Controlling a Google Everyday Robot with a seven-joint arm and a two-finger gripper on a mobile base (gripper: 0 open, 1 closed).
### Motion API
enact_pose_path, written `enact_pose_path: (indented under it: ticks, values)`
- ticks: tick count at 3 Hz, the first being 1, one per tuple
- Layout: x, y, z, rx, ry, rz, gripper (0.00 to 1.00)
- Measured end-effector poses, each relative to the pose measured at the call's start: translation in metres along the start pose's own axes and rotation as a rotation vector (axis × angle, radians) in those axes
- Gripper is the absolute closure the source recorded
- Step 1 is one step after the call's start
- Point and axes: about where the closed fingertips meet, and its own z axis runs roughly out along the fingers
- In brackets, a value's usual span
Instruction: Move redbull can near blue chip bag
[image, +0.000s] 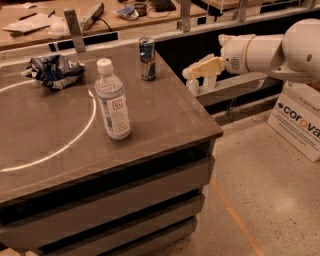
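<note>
Cream jaws | apart, holding nothing | off table (170, 117) edge, near redbull can (147, 58)

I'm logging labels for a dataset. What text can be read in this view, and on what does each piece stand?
"corova": on the white box on the floor, cut off at the frame edge.
bottle label: cannot be read.
redbull can: print cannot be read.
blue chip bag: print cannot be read.
tool, off the table to the right of the can: no text.

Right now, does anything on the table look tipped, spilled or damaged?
Nothing stands out: redbull can and bottle stand upright, blue chip bag lies crumpled at back left, gripper hangs right of the table.
</note>
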Motion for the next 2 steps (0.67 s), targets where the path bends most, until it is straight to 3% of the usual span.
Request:
enact_pose_path:
  ticks: [2]
  values:
    - [0.018, -0.017, 0.082, -0.022, -0.015, -0.024, 0.00]
